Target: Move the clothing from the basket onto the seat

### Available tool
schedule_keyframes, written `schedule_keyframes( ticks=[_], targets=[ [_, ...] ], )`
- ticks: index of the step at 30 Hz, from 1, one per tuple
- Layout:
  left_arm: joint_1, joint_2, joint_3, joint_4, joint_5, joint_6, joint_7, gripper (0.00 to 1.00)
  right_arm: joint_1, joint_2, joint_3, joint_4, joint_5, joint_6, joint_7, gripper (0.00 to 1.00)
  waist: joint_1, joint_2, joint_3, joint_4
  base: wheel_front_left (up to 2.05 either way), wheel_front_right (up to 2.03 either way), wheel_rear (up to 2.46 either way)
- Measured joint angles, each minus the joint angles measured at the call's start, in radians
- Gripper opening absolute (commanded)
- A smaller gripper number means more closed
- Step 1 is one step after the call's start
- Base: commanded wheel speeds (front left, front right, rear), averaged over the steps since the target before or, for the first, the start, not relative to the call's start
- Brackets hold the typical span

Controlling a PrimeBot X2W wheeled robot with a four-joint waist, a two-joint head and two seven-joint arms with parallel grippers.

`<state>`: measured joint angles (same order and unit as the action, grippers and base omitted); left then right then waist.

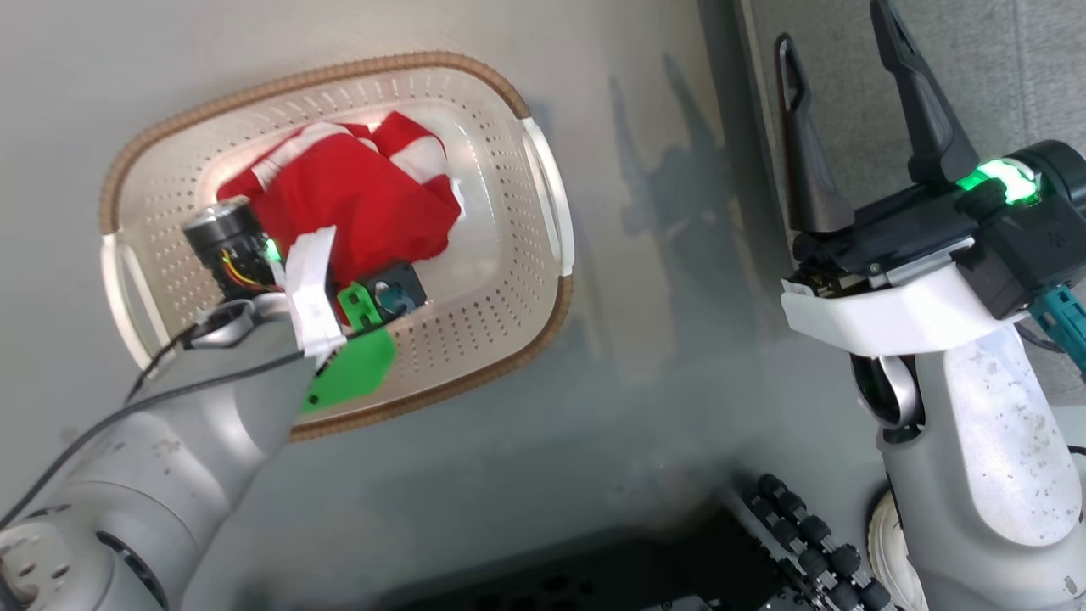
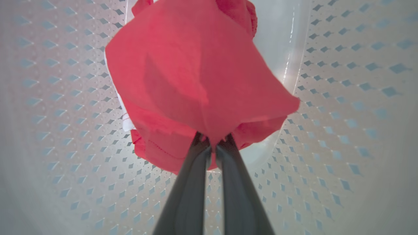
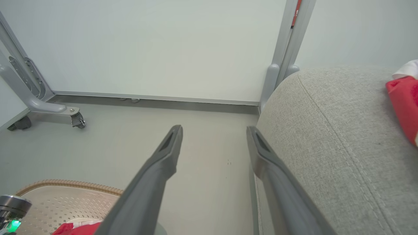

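The fingertips of the left gripper point(image 2: 214, 142) are buried in the crumpled bright red garment point(image 2: 202, 81). At 3 o'clock in the right wrist view, a red-and-white garment point(image 3: 403, 104) on the grey woven seat cushion point(image 3: 336, 147) is cut by the edge.

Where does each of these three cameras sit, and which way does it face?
Head view: on the head, looking down at the basket; both arms show.
Left wrist view: inside the basket, facing the clothing pinched by its fingers.
Right wrist view: low, facing a wall beside the seat; its open fingers show.
All share the basket.
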<state>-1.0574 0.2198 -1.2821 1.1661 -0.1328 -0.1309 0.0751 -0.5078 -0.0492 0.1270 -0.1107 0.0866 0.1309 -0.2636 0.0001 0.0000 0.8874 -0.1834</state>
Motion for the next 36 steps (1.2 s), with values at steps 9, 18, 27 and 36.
schedule_keyframes(
  ticks=[9,18,27,36],
  targets=[
    [0.067,-0.045,0.000,-0.030,-0.024,0.000,-0.091,0.00,0.047,0.000,-0.013,0.044,-0.018,0.000,0.000,1.00,0.0000,0.0000,-0.129,0.028,0.00,0.00,0.00],
    [0.124,-0.078,0.000,-0.063,-0.077,0.000,-0.190,0.00,0.108,0.000,-0.029,0.084,-0.027,0.000,0.000,1.00,-0.0001,0.0000,-0.272,0.063,0.00,0.00,0.00],
    [0.164,-0.087,0.000,-0.102,-0.170,0.000,-0.262,0.00,0.178,0.000,-0.051,0.119,-0.039,0.000,0.000,1.00,-0.0001,0.0000,-0.425,0.109,0.00,0.00,0.00],
    [0.165,-0.090,0.000,-0.159,-0.271,0.000,-0.316,0.00,0.243,0.000,-0.071,0.139,-0.043,0.000,0.000,1.00,-0.0001,0.0000,-0.550,0.150,0.00,0.00,0.00]
  ],
)
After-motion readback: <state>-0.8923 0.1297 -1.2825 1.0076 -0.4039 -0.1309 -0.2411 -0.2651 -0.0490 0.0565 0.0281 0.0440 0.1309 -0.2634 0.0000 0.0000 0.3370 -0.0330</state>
